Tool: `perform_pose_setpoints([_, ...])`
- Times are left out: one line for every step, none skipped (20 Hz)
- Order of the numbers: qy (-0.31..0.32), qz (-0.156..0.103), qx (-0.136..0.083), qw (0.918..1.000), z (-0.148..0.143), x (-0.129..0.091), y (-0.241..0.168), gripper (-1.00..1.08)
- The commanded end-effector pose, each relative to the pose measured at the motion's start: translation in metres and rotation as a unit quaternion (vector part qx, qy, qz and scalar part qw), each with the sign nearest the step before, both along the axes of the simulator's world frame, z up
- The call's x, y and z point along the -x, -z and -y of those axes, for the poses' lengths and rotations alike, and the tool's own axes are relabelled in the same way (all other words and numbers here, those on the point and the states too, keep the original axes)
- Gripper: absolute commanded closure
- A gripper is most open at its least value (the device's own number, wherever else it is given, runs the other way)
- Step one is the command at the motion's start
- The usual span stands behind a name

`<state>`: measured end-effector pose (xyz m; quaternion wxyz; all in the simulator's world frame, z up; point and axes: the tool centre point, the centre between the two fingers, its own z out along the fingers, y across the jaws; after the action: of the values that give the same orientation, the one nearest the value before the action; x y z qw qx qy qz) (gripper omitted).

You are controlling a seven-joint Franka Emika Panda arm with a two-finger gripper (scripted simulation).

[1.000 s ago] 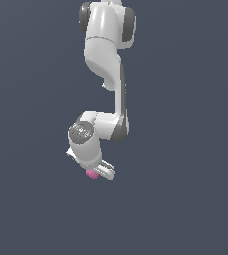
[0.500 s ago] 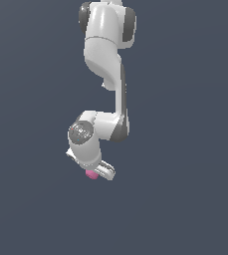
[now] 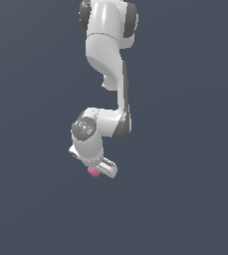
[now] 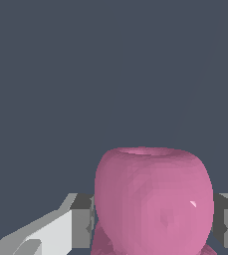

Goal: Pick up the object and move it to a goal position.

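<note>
1. In the exterior view the white arm (image 3: 108, 74) reaches down from twelve o'clock over a plain dark grey-blue ground (image 3: 31, 199), its wrist bent toward seven o'clock.
2. The gripper (image 3: 96, 172) sits at the arm's low end, just below the middle of the view.
3. The pink object (image 3: 93, 172) peeks out at the gripper's seven o'clock side, touching it.
4. In the wrist view the grey finger pads (image 4: 83, 221) stand hard against both flanks of the pink object (image 4: 153, 199), pinching it between them.
5. The object there shows a rounded body with a flattish top and a lumpy flare at six o'clock.
</note>
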<state>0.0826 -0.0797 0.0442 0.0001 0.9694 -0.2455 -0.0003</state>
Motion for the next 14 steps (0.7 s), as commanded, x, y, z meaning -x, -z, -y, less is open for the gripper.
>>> perform_pose_setpoints([0.000, 0.000, 0.000, 1.0000, -0.005, 0.005, -0.003, 1.08])
perform_pose_setpoints([0.000, 0.000, 0.000, 1.0000, -0.008, 0.008, -0.004, 1.08])
perform_pose_setpoints([0.000, 0.000, 0.000, 1.0000, -0.011, 0.011, -0.006, 1.08])
perform_pose_setpoints([0.000, 0.000, 0.000, 1.0000, -0.014, 0.014, -0.007, 1.08])
perform_pose_setpoints([0.000, 0.000, 0.000, 1.0000, -0.017, 0.017, -0.009, 1.08])
perform_pose_setpoints([0.000, 0.000, 0.000, 1.0000, -0.021, 0.021, -0.011, 1.08])
perform_pose_setpoints([0.000, 0.000, 0.000, 1.0000, -0.025, 0.025, -0.013, 1.08])
perform_pose_setpoints([0.000, 0.000, 0.000, 1.0000, -0.029, 0.030, -0.015, 1.08])
perform_pose_setpoints([0.000, 0.000, 0.000, 1.0000, -0.033, 0.034, -0.017, 1.08])
perform_pose_setpoints([0.000, 0.000, 0.000, 1.0000, -0.038, 0.039, -0.020, 1.08])
perform_pose_setpoints([0.000, 0.000, 0.000, 1.0000, -0.043, 0.044, -0.022, 1.08])
perform_pose_setpoints([0.000, 0.000, 0.000, 1.0000, -0.048, 0.049, -0.025, 1.08])
perform_pose_setpoints([0.000, 0.000, 0.000, 1.0000, -0.053, 0.055, -0.027, 1.08])
perform_pose_setpoints([0.000, 0.000, 0.000, 1.0000, -0.059, 0.060, -0.030, 1.08])
